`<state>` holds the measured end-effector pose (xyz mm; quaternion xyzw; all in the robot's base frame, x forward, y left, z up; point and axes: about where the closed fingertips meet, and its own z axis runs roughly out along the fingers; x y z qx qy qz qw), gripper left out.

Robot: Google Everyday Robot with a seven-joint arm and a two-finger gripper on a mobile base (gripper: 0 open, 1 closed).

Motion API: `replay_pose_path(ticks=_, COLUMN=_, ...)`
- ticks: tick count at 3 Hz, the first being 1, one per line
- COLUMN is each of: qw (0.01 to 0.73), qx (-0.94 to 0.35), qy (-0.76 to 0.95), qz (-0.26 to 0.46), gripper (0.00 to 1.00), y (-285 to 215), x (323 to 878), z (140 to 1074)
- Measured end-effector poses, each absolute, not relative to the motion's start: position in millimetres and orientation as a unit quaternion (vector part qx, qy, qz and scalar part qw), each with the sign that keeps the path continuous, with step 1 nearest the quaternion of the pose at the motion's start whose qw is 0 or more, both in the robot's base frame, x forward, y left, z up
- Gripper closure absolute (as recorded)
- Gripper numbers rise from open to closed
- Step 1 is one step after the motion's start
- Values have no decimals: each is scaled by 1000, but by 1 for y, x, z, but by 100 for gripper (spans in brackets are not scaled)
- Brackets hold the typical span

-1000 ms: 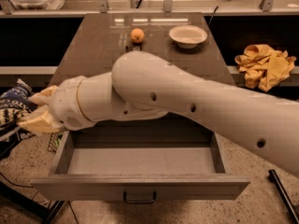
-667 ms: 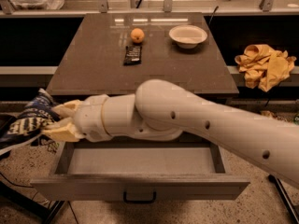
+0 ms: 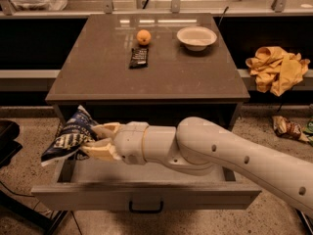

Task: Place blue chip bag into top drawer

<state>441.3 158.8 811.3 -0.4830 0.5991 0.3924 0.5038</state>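
One gripper [image 3: 95, 142] hovers at the open top drawer [image 3: 146, 194]'s 9 o'clock edge, jaws clamped on the blue chip bag [image 3: 68, 137], which juts past the drawer's left wall. On the counter [image 3: 98, 75], an orange [image 3: 143, 36] sits at 12 o'clock from a black wrapper [image 3: 138, 57].

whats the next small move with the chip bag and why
Probably shift toward the middle of the open top drawer: the gripper holds the blue chip bag over its left wall, partly outside, so releasing here could miss.
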Motion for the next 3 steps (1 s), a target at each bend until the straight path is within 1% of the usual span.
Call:
replay_pose_path(ticks=1, qw=475, qx=-471, qy=648, qz=364, gripper=100, y=130, x=465, z=794)
replay_pose_path(ticks=3, qw=469, qx=-476, qy=656, qz=351, gripper=100, y=129, x=467, z=786)
